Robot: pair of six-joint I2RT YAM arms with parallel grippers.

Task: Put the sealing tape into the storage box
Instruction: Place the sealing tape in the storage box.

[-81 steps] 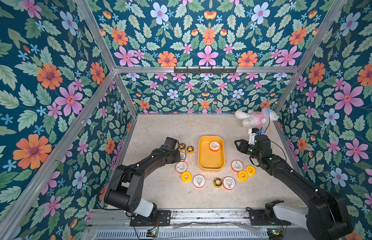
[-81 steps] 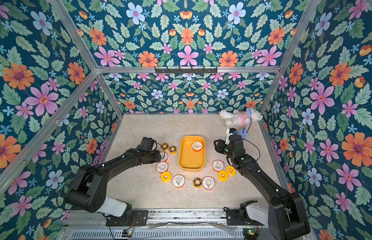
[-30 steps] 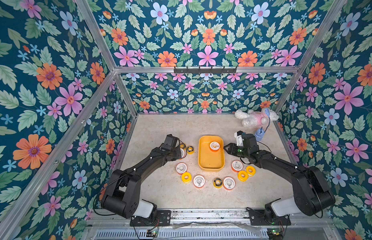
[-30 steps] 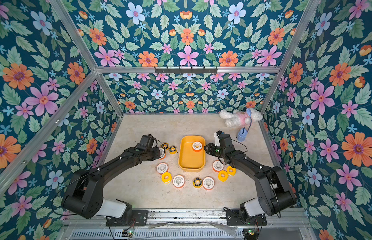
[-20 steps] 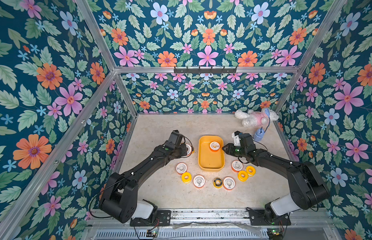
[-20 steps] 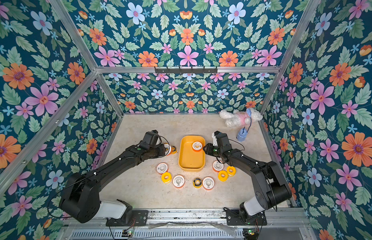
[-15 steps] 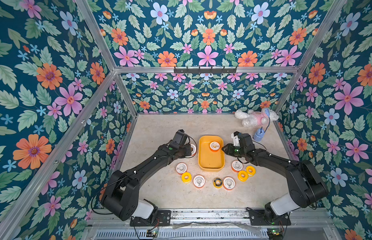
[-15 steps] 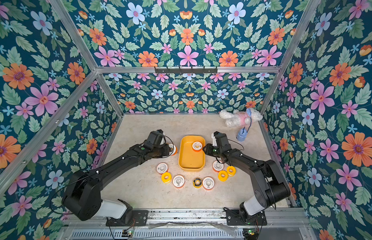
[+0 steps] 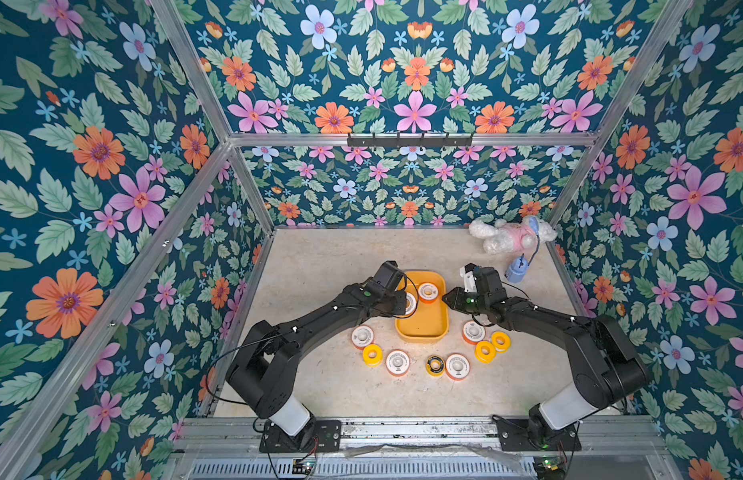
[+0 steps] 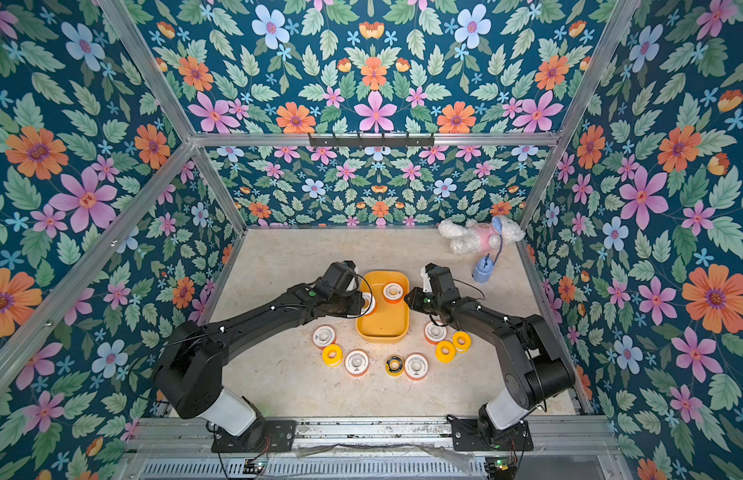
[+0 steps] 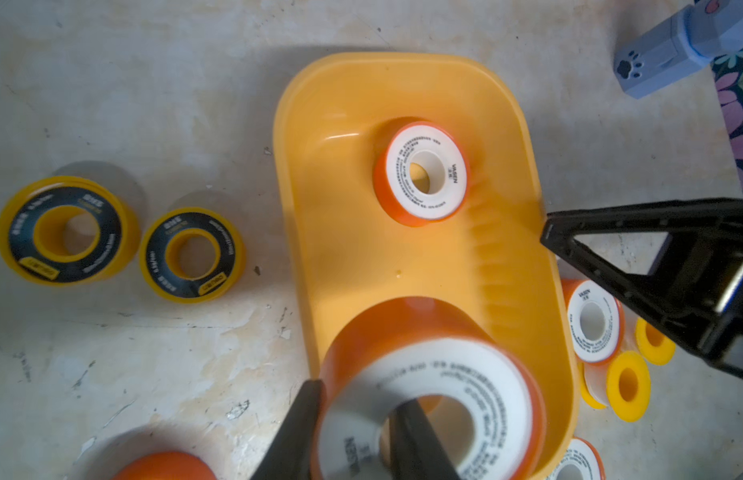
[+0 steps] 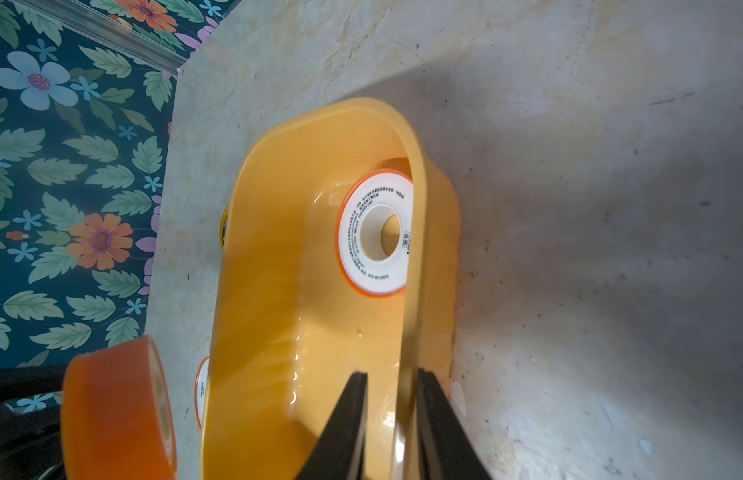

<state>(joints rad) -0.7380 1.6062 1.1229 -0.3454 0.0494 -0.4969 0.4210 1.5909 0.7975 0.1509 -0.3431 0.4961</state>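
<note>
Sealing tape [image 9: 397, 362], top views: eight spools show loose on the desk [image 9: 320, 257], in an arc at lower centre, below and on both sides of the storage box [image 9: 424, 326]. In both top views the spool in the box [image 9: 428, 292] lies flat at the box's upper end.
Held spool, top views: the held spool [image 10: 367, 302] hangs over the box's left side, just inside the rim.
Surroundings, top views: a plush toy [image 9: 511, 239] and a blue object on a cord [image 9: 516, 271] lie at upper right, well apart from the box. The right pincer [image 9: 445, 298] meets the box's right rim.
Left wrist view: the left pincer [image 11: 357, 395] is clamped on the held spool [image 11: 465, 374], one finger through the centre hole and one against the orange outer rim. The spool hangs over one end of the box, with the spool in the box [image 11: 421, 172] towards the other end. Two black-faced spools [image 11: 68, 232] lie side by side on the desk, across the box from the right pincer [image 11: 546, 237].
Right wrist view: the right pincer [image 12: 391, 373] straddles the box's long wall [image 12: 415, 249], one finger inside and one outside, close together. Whether they press the wall I cannot tell.
</note>
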